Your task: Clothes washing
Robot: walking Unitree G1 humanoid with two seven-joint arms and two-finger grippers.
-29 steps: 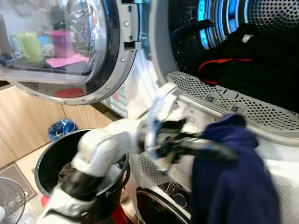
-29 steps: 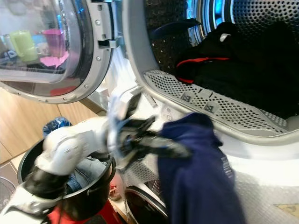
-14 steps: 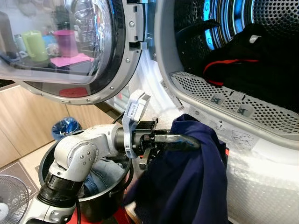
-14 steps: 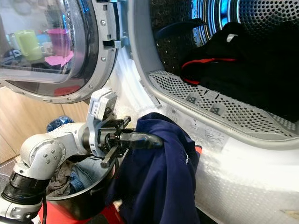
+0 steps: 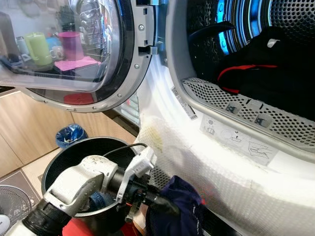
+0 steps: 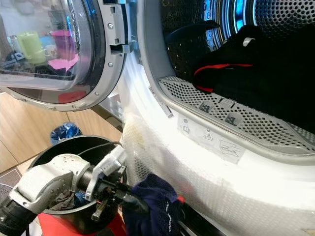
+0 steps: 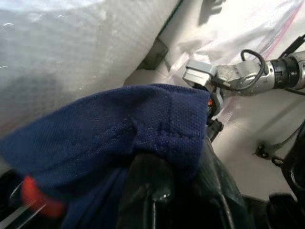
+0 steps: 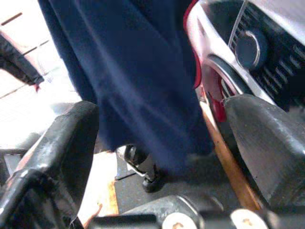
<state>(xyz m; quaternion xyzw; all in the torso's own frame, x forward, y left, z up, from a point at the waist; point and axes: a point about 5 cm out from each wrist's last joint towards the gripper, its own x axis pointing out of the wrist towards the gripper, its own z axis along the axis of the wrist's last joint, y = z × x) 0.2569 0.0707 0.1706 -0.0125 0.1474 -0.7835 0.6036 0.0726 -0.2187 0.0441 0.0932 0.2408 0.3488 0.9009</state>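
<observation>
My left gripper (image 5: 165, 205) is shut on a navy garment (image 5: 181, 212), held low in front of the machine and beside the black basket (image 5: 53, 169). In the left wrist view the navy cloth (image 7: 119, 124) is draped over the black fingers (image 7: 152, 191). Higher up, the open drum (image 5: 231, 98) holds black clothes with a red trim (image 5: 261, 64). In the right wrist view my right gripper (image 8: 162, 143) is open, with the navy garment (image 8: 128, 71) hanging just beyond its fingers (image 8: 62, 138).
The round glass door (image 5: 74, 49) stands open at the left. Bubble wrap covers the machine front (image 5: 206, 162). The basket holds jeans and other clothes. A blue bin (image 5: 69, 133) and a fan (image 5: 10, 201) stand on the floor at the left.
My left arm has dropped from the drum's lip down to basket height, carrying the navy garment with it. The black clothes in the drum have not moved.
</observation>
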